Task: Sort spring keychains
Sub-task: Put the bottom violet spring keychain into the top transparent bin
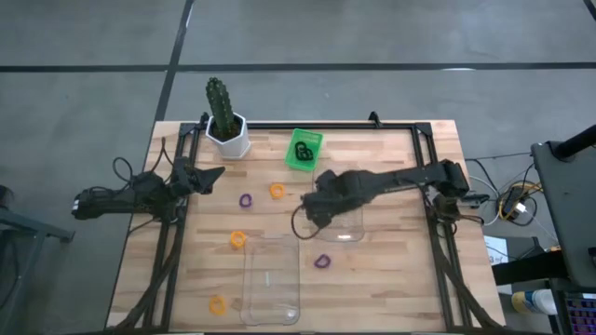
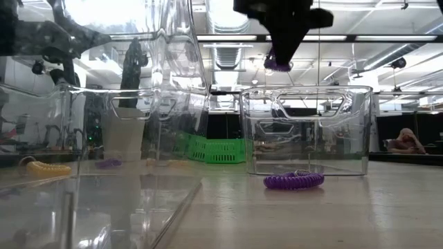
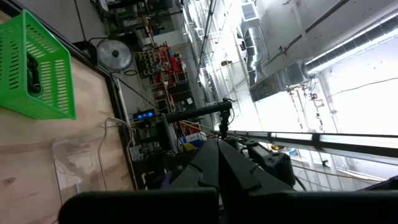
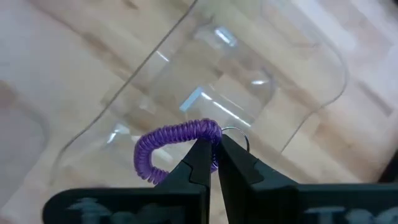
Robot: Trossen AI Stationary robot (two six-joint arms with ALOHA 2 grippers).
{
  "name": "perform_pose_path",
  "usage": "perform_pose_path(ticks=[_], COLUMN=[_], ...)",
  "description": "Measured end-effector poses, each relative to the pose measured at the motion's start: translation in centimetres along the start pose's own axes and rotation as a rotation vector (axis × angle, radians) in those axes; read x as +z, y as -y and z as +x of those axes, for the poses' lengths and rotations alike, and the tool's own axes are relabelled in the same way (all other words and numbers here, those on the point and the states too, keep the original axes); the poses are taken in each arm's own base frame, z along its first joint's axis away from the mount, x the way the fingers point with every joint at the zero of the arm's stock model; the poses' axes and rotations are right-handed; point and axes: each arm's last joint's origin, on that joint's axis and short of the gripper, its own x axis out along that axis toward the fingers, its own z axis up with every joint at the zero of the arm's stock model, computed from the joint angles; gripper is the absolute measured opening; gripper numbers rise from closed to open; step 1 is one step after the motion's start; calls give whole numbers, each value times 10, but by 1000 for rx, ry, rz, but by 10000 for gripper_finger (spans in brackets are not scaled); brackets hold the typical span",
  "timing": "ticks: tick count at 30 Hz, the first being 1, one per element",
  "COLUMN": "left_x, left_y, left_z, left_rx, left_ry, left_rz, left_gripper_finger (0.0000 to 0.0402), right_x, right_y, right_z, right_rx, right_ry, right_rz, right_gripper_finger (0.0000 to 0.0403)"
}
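Right gripper (image 4: 213, 163) jaws pinch purple keychain (image 4: 163, 146); left jaws are shut.

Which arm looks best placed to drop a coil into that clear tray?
The right. Its pincer already grips a purple keychain above the clear tray. The left pincer sits idle at the table's left edge near the cactus.

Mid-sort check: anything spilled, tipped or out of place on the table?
Nothing stands out. Both clear plastic trays sit upright, and the right end effector holds a purple coiled keychain above the smaller clear tray.
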Motion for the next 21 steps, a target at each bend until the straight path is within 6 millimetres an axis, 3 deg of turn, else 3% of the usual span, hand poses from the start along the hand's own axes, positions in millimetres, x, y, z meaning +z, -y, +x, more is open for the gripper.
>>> perform_pose_path(ticks=[8,21], left_x=[0,0], left_y=[0,0], left_z=[0,0], left_rx=[-2,-2], left_ry=[-7,-7], left_rz=[-7,-8], left_gripper_finger=[0,0], right_x=[25,35], right_y=[16,27], right_z=[33,86], right_rx=[7,67], right_ry=[-110,-201], right_rz=[-47,-55], right_gripper_finger=[13,13])
